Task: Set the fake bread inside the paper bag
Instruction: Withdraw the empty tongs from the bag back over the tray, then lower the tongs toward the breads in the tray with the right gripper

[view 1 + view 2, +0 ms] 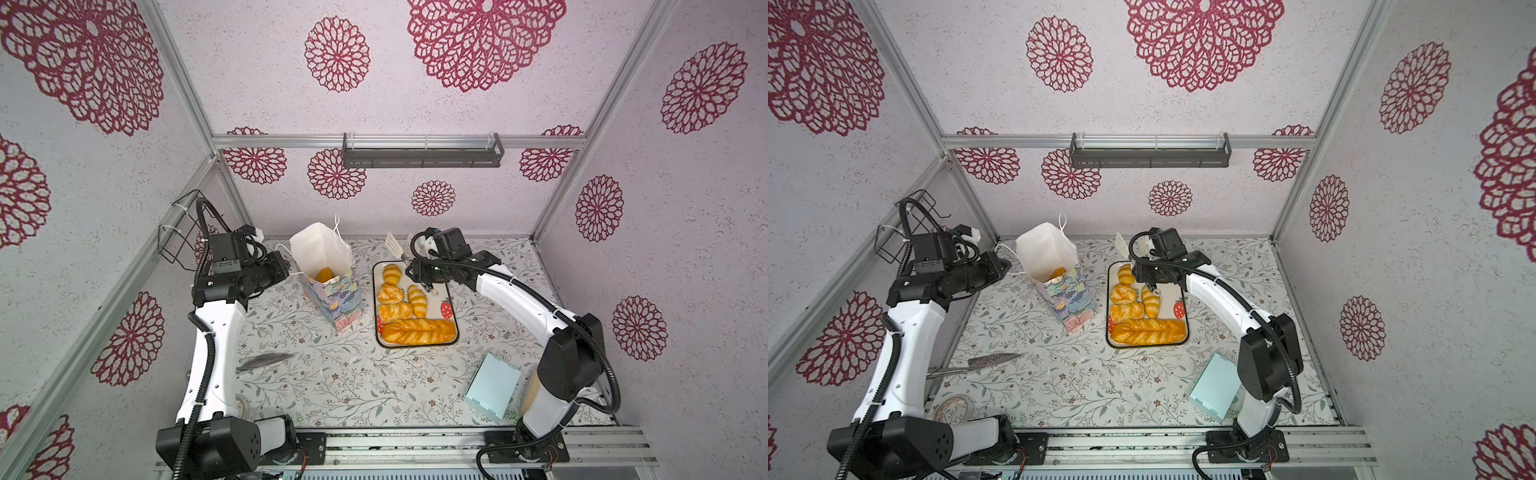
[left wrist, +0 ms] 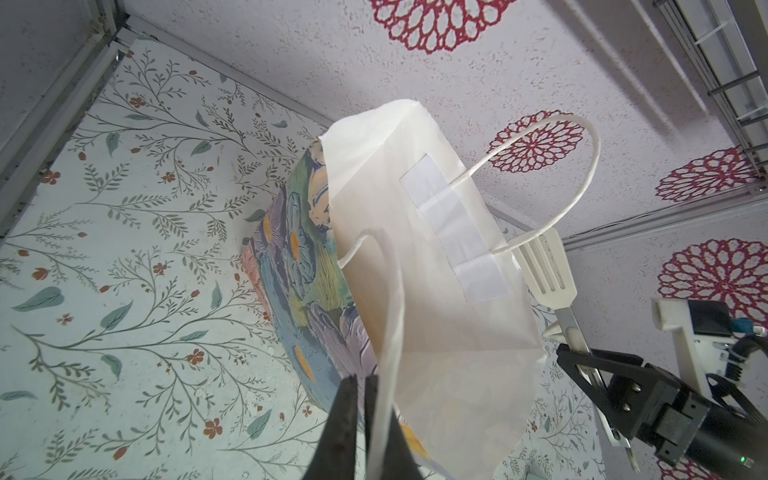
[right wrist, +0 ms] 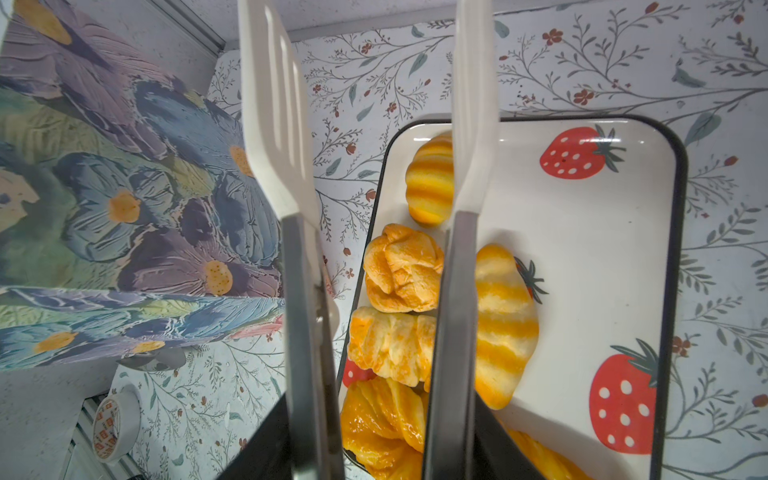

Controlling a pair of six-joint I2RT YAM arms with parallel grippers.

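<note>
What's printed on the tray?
The tray shows red strawberries on white; clearest in the right wrist view.

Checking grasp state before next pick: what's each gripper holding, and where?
Left gripper pinches the white cord handle of the floral paper bag. Right gripper grips the white-tipped metal tongs by both arms; tongs empty.
</note>
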